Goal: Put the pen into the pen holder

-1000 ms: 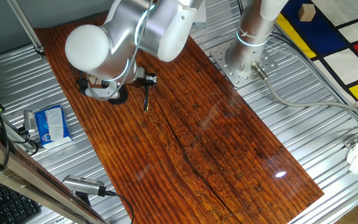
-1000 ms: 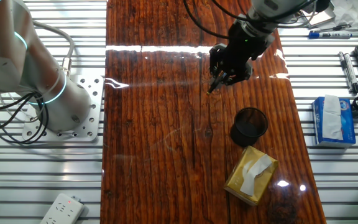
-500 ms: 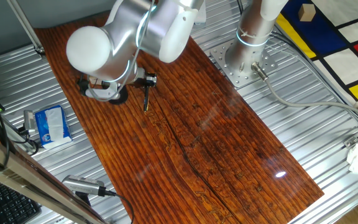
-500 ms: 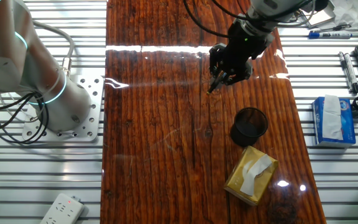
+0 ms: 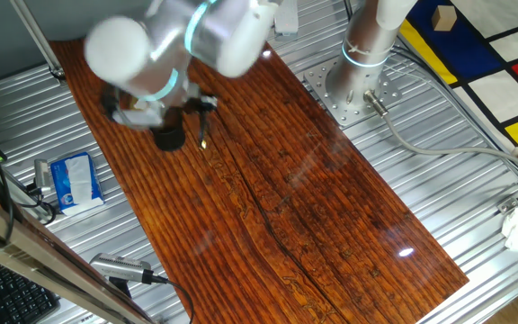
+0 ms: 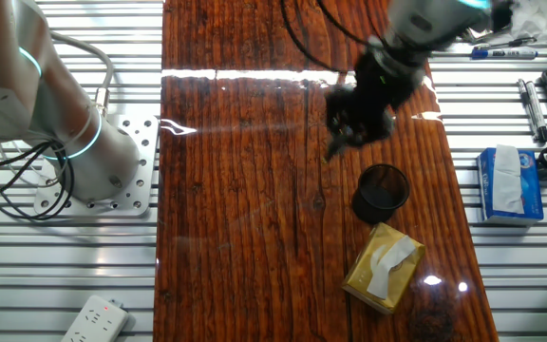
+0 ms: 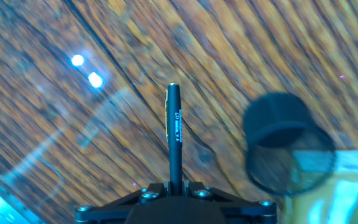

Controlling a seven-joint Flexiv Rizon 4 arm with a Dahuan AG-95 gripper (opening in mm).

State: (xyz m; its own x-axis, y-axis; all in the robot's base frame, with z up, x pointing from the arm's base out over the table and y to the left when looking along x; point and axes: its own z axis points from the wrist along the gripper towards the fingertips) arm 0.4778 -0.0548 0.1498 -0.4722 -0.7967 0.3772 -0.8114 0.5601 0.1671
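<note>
My gripper (image 7: 174, 184) is shut on the pen (image 7: 174, 134), a thin dark stick that points straight out from the jaws over the wooden table. In one fixed view the pen (image 5: 204, 132) hangs down just right of the pen holder (image 5: 169, 137), a small dark cup. In the other fixed view the gripper (image 6: 349, 128) holds the pen (image 6: 334, 149) up and left of the cup (image 6: 381, 190). In the hand view the cup (image 7: 284, 143) lies to the right of the pen tip. The arm is blurred with motion.
A yellowish-tan box (image 6: 382, 268) stands right beside the cup. A blue tissue pack (image 6: 507, 183) lies off the wood on the metal slats, also seen in one fixed view (image 5: 75, 180). The arm's base (image 5: 356, 81) stands beyond the table edge.
The arm has swung toward the cup, carrying the pen with it. The pen tip now hangs closer to the cup. The grip on the pen is unchanged.
</note>
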